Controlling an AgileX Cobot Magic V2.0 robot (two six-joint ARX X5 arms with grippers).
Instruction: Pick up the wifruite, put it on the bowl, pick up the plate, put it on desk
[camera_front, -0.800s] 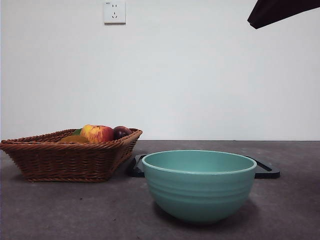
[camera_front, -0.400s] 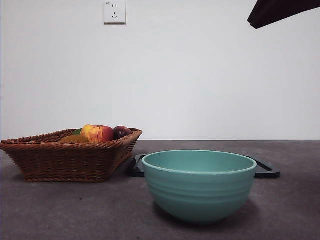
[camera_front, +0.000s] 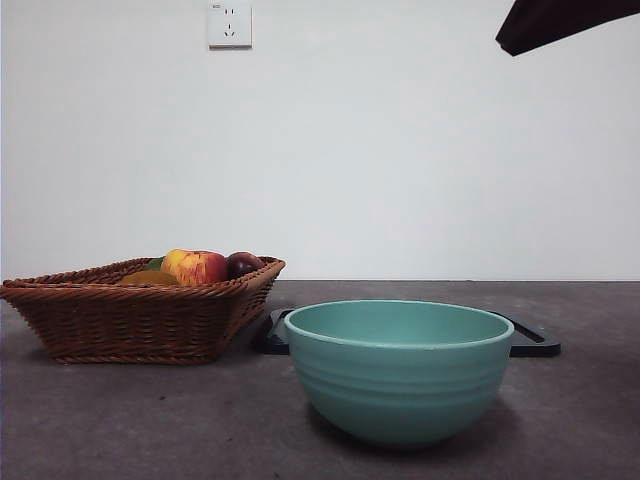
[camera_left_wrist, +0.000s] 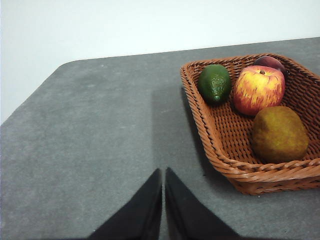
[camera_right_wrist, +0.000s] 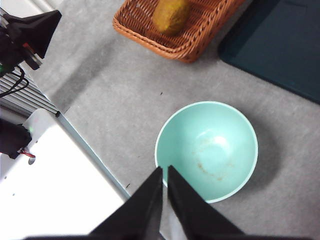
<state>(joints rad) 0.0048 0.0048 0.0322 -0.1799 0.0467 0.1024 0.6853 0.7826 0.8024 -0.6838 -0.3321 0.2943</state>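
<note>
- The wifruite (camera_left_wrist: 279, 134) is oval with dull brown-green skin and lies in the wicker basket (camera_left_wrist: 225, 145).
- The left pincer (camera_left_wrist: 163, 176) is pressed together above the desk (camera_left_wrist: 90, 140).
- The right pincer (camera_right_wrist: 165, 173) is pressed together over the mint-green bowl (camera_right_wrist: 206, 150).

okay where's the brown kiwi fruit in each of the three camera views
Front view: hardly shown; only a dull brownish hump at the wicker basket's rim, left of the apple.
Left wrist view: the kiwi lies in the basket beside the apple.
Right wrist view: the kiwi lies in the basket, beyond the bowl.
Shared landmark: the basket.
</note>
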